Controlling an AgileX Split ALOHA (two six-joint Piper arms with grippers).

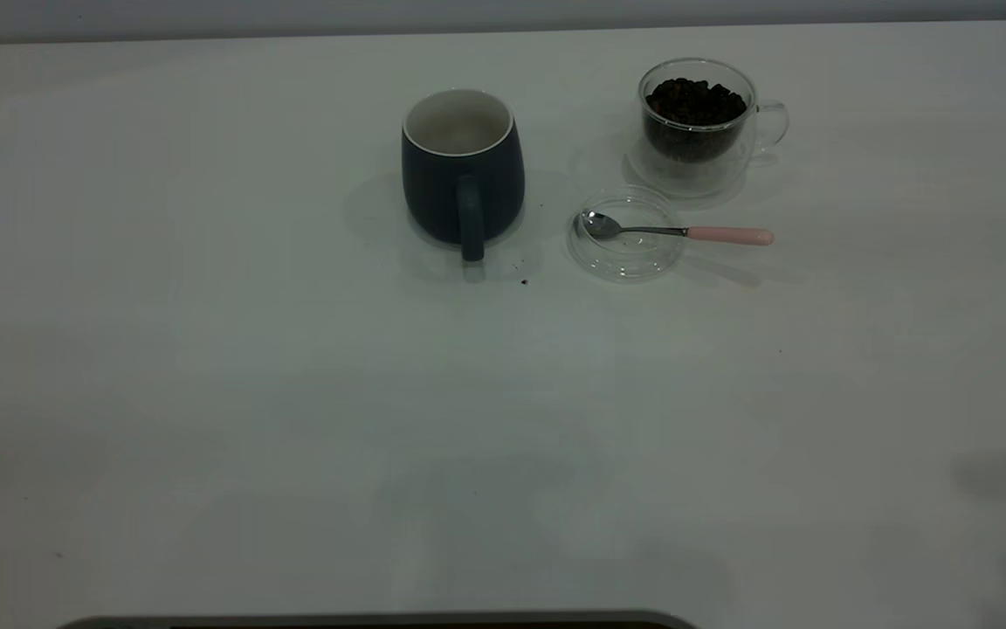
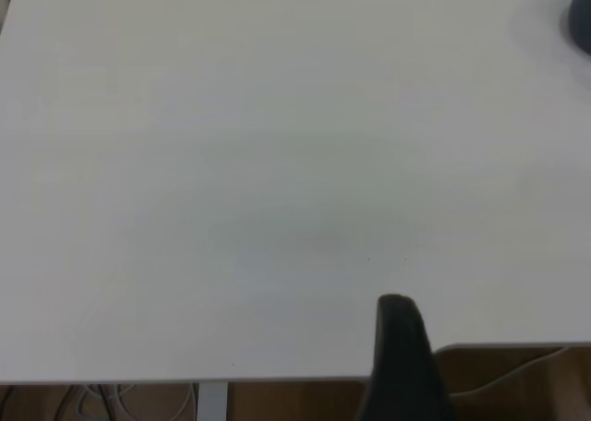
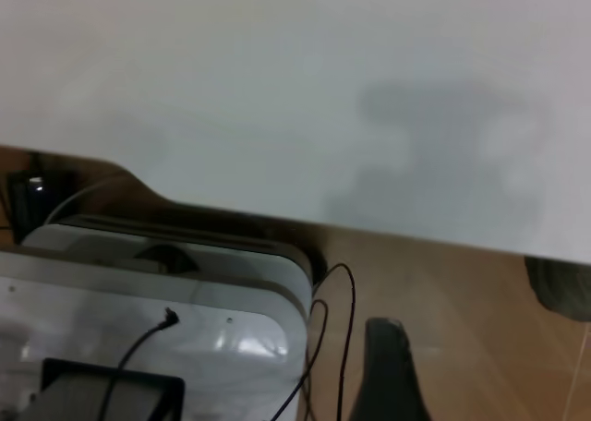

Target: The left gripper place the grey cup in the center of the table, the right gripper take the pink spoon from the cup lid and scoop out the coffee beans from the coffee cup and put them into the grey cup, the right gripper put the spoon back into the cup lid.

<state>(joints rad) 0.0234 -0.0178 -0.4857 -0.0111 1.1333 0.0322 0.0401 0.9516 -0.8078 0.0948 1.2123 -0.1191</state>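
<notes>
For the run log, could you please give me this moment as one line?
grey cup: mid-table, empty | pink spoon: bowl in cup lid | coffee beans: in coffee cup | left tool, right tool: off table edge

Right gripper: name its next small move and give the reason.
Probably the right gripper, now off the table's edge, should reach toward the pink spoon's handle. The grey cup already stands upright near mid-table, looking empty; the spoon lies with its bowl in the cup lid, handle jutting out free, and the coffee beans fill the coffee cup untouched.
</notes>
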